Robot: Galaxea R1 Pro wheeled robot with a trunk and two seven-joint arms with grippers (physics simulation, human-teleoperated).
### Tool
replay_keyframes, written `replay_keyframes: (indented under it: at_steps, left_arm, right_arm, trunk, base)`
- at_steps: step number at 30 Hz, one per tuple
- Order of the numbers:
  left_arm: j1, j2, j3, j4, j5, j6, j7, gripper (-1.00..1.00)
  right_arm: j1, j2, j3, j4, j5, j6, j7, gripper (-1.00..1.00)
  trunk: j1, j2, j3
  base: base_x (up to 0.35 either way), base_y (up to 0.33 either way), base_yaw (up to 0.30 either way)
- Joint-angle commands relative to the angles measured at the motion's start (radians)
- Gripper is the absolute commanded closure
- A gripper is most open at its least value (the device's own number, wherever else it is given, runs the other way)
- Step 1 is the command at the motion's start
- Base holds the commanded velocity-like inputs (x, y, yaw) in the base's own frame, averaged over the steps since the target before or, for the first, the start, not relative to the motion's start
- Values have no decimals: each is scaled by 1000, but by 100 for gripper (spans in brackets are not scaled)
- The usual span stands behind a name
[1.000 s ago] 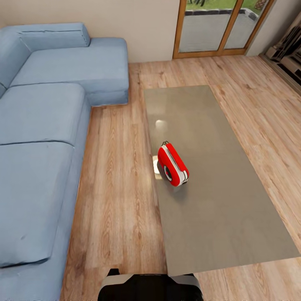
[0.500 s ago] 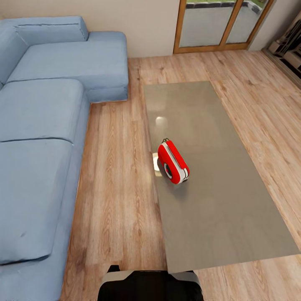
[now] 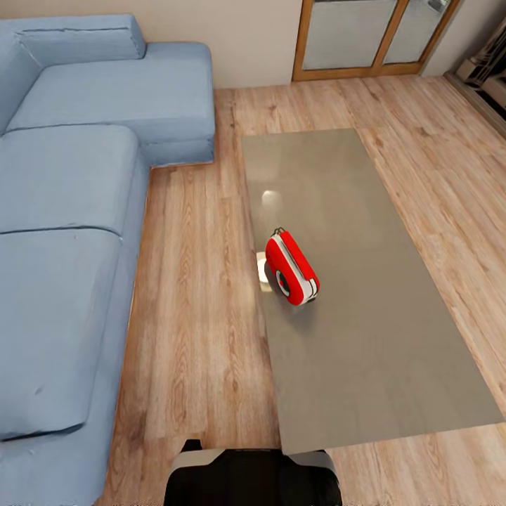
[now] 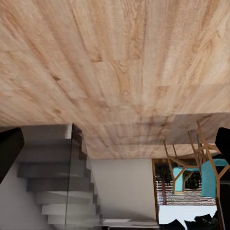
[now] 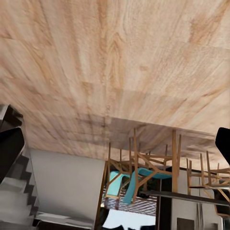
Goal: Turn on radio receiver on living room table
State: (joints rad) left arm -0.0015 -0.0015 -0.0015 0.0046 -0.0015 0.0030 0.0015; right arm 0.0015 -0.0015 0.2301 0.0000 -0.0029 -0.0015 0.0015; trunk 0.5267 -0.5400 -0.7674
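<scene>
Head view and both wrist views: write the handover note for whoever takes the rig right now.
Left gripper: dark fingertips at the wrist picture's edges, wide apart, open, holding nothing, wood plank floor ahead.
Right gripper: the same, open and empty.
The glossy red rounded radio receiver with white trim stands on the long grey-beige coffee table, near the table's edge that faces the blue sectional sofa, dark dial toward the robot.
Done: robot faces the table's near end.
Left: bring an arm to the radio and switch it on; nothing touches it yet.
</scene>
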Motion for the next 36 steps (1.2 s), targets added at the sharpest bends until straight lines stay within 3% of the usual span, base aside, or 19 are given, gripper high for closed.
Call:
replay_keyframes:
  at_steps: [1, 14, 27, 36]
  left_arm:
    - [0, 0, 0, 0, 0, 0, 0, -100]
    - [0, 0, 0, 0, 1, 0, 0, -100]
    - [0, 0, 0, 0, 2, -1, -2, -100]
    - [0, 0, 0, 0, 2, -2, 0, -100]
  right_arm:
    - [0, 0, 0, 0, 0, 0, 0, -100]
    - [0, 0, 0, 0, -2, 0, -2, -100]
    - [0, 0, 0, 0, -2, 0, 0, -100]
    - [0, 0, 0, 0, -1, 0, -1, -100]
  trunk:
    - [0, 0, -2]
    - [0, 0, -17]
    - [0, 0, -17]
    - [0, 0, -17]
  base:
    - [0, 0, 0]
    - [9, 0, 0]
    - [267, 0, 0]
    - [55, 0, 0]
